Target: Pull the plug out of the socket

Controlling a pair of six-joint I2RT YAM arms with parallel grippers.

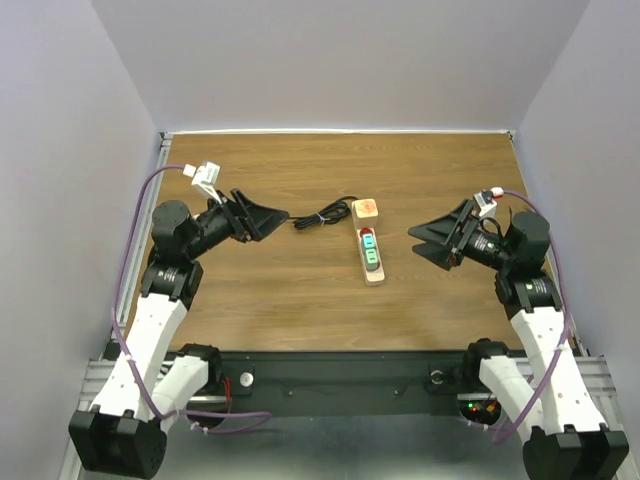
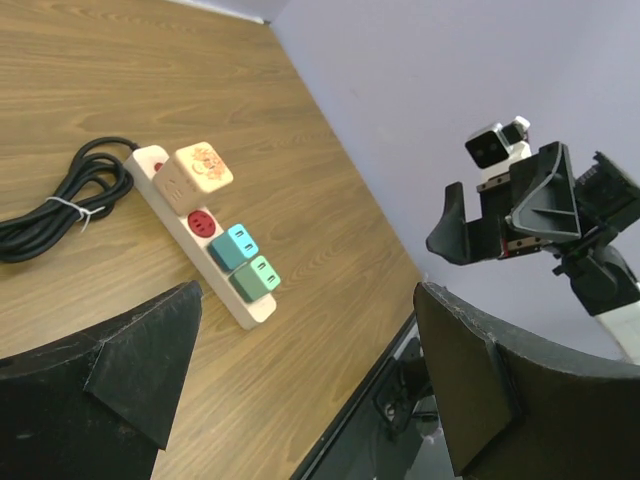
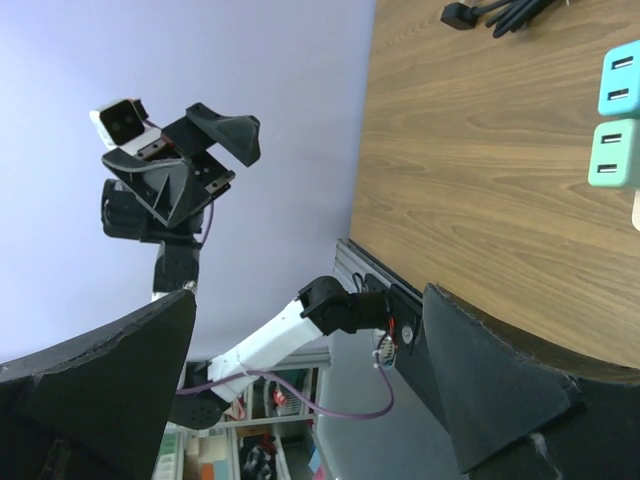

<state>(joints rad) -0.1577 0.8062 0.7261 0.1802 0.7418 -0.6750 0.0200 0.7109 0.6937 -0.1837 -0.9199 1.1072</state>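
The beige socket strip (image 1: 375, 277) lies at the table's middle, its black cord (image 1: 320, 215) coiled to its left. Three plugs sit in it: a cream cube plug (image 1: 366, 209) at the far end, then a bare red outlet (image 1: 367, 233), a blue plug (image 1: 370, 243) and a green plug (image 1: 372, 260). My left gripper (image 1: 268, 218) is open and empty, raised left of the cord. My right gripper (image 1: 425, 240) is open and empty, raised right of the strip. The left wrist view shows the strip (image 2: 150, 166), cube plug (image 2: 203, 170), blue plug (image 2: 235, 246) and green plug (image 2: 255, 278).
The wooden table (image 1: 280, 290) has a black metal rail (image 1: 330, 365) along its near edge and grey walls on the other three sides. The right wrist view shows the blue plug (image 3: 620, 80), the green plug (image 3: 615, 155) and my left gripper (image 3: 190, 150) opposite.
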